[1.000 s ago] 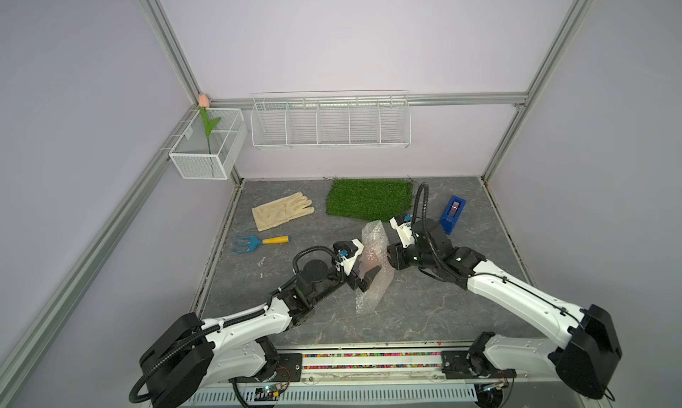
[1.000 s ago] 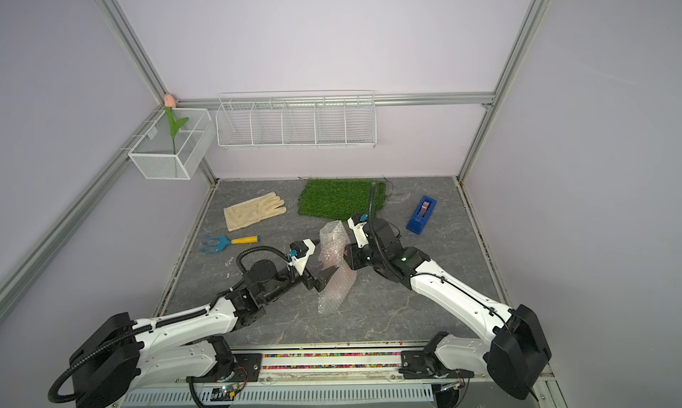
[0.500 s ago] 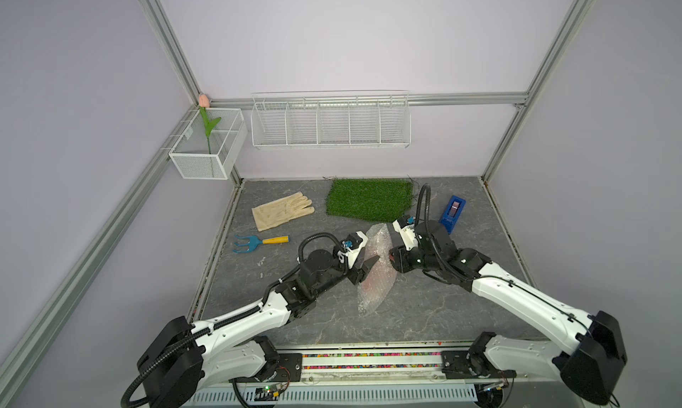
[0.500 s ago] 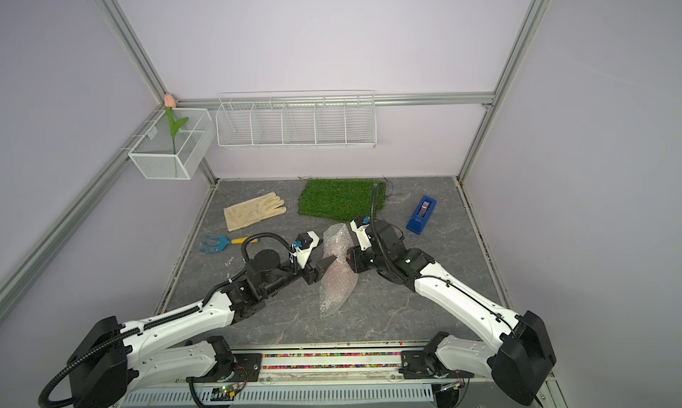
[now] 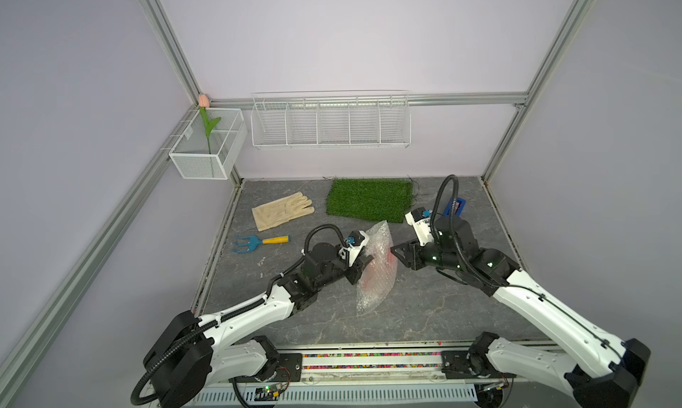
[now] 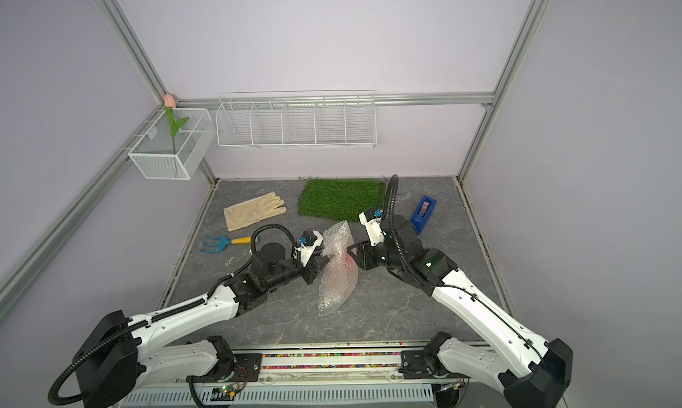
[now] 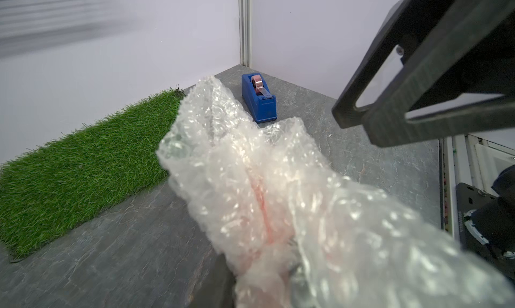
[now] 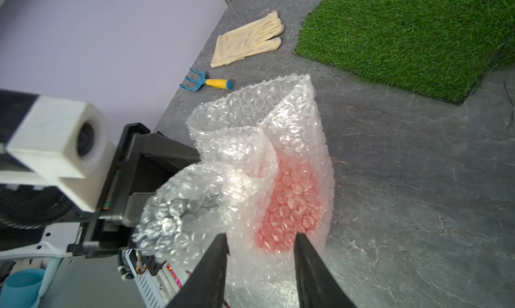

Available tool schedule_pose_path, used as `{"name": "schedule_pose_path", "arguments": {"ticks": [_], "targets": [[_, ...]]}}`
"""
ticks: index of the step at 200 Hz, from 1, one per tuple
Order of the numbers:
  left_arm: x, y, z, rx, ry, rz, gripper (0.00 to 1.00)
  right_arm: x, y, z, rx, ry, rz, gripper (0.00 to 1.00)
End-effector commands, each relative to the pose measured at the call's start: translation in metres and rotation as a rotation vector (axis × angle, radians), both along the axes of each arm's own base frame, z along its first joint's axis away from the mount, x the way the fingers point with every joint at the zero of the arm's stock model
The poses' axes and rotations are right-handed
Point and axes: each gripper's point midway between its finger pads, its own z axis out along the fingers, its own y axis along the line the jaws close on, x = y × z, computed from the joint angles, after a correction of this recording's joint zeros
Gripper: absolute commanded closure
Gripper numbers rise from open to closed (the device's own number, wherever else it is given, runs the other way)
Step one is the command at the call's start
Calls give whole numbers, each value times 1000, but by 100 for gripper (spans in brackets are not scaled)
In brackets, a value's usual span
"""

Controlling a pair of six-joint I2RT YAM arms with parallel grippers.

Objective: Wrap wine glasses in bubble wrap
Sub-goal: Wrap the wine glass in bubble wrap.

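The bubble wrap is bunched into a loose upright bundle at mid-table. The wine glass shows only as a red blur through the film, also faint in a top view. My left gripper reaches in from the left and is shut on a fold of the wrap, which hides most of its fingers. My right gripper faces it from the right. It is open, with its fingers apart on either side of the bundle's edge.
At the back lie a green turf mat, a cream glove and a blue tape dispenser. A blue hand rake lies at the left. A wire basket and a mesh box hang on the wall.
My left gripper has closed on the bundle's fold. The right gripper's jaws have spread a little wider. The bundle has barely shifted.
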Motion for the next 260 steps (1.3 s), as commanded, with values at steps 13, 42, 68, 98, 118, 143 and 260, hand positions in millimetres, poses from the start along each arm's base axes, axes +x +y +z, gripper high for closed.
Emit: {"name": "schedule_pose_path", "arguments": {"ticks": [13,42,68,98,118,143,260], "targets": [[-3,-7,6,-7,14,-46,73,-1,13,4,34,33,51,57],[-7,-9,5,-7,25,-72,76,12,28,-1,24,60,62,58],[-9,-8,5,0,27,-79,76,23,37,-17,-55,94,60,59],[-11,-1,20,-1,19,-61,64,24,33,-48,-148,150,40,62],[-9,9,36,12,10,-25,54,16,29,-65,-166,185,34,66],[-4,21,55,22,-4,33,48,9,24,-83,-183,219,13,68],[-8,-19,36,85,131,-159,49,6,19,-49,-104,181,-17,69]]}}
